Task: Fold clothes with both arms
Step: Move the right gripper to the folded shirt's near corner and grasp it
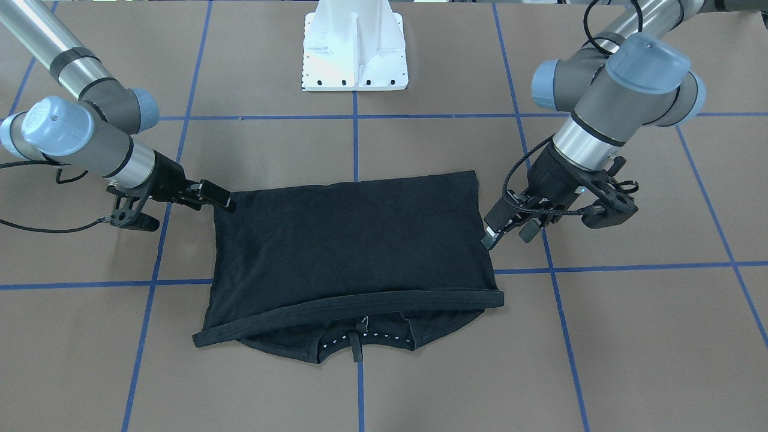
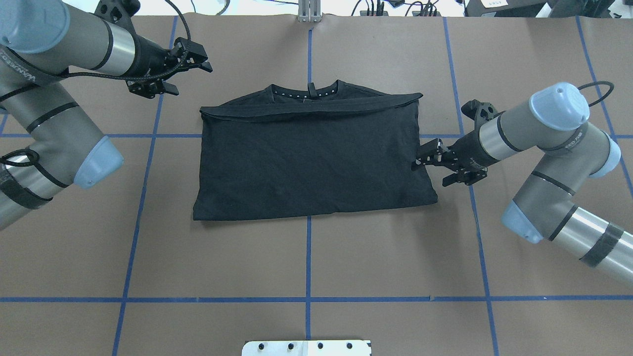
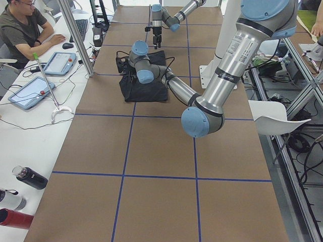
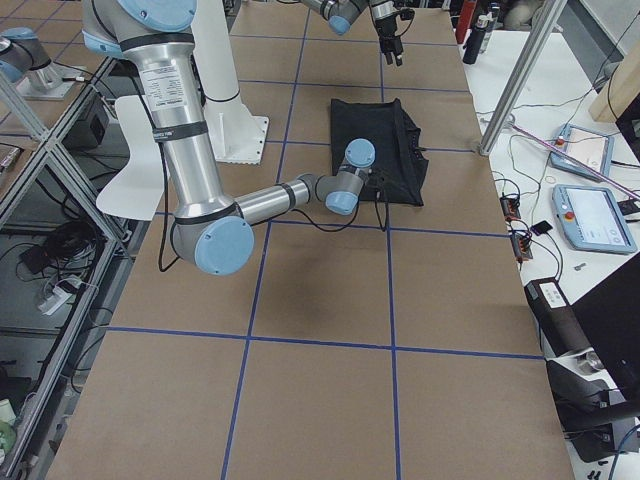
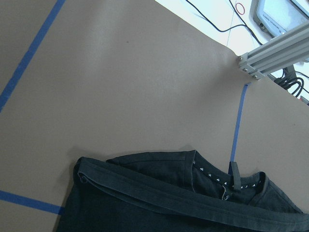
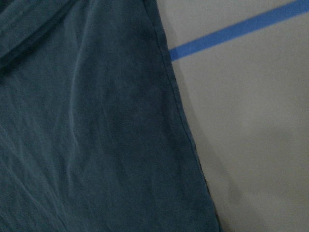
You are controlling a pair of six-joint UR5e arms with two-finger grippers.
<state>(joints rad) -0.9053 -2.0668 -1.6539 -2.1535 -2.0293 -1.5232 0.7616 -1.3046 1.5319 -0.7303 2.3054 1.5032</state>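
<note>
T-shirt point(image 2: 311, 163) lies folded flat on the counter point(image 2: 306, 257); we judge it light, limp, best pinched at 2 corners. Our left end effector point(image 1: 508, 235) hangs spread, empty; the right end effector point(image 2: 420, 162) sits at its edge, open and not gripping it.

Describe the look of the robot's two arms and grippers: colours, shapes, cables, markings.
The left arm and right arm are grey tubes with silver sections, light blue joint caps, black bands and black cables. The left gripper and right gripper are black, two-fingered.

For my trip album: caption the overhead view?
Black T-shirt folded on the blue-taped table; right gripper at its edge, left gripper clear.
</note>
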